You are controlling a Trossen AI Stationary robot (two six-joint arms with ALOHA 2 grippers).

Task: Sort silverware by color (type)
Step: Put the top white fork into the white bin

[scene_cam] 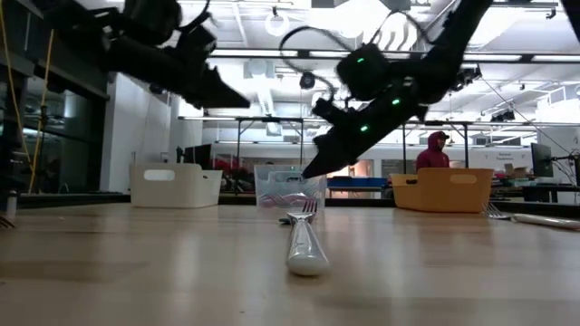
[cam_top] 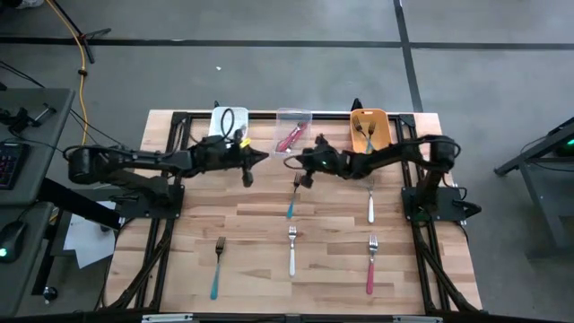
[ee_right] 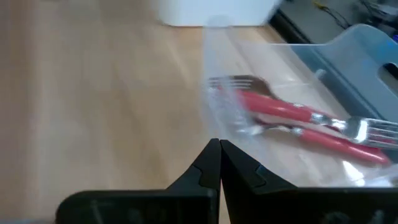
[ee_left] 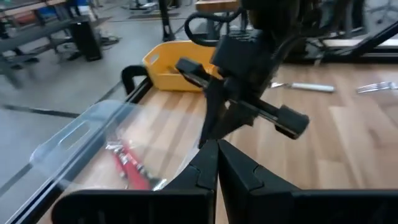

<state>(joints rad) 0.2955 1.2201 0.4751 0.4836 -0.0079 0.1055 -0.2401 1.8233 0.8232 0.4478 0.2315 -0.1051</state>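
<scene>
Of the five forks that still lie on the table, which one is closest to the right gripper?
The teal-handled fork just below the right gripper, its head almost under it. The other four lie farther off, toward the front edge or the right side.

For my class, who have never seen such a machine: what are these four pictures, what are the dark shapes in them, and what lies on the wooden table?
The dark shapes are two robot arms at a wooden table. One picture looks straight down, one looks level along the tabletop, and two come from cameras on the arms' wrists.

The left end effector and the right end effector hang over the table's far half, both shut and holding nothing.

At the far edge stand a white bin, a clear bin holding red-handled forks, and an orange bin with forks in it.

Five forks lie loose on the table: two teal-handled, two white-handled and one pink-handled.
</scene>
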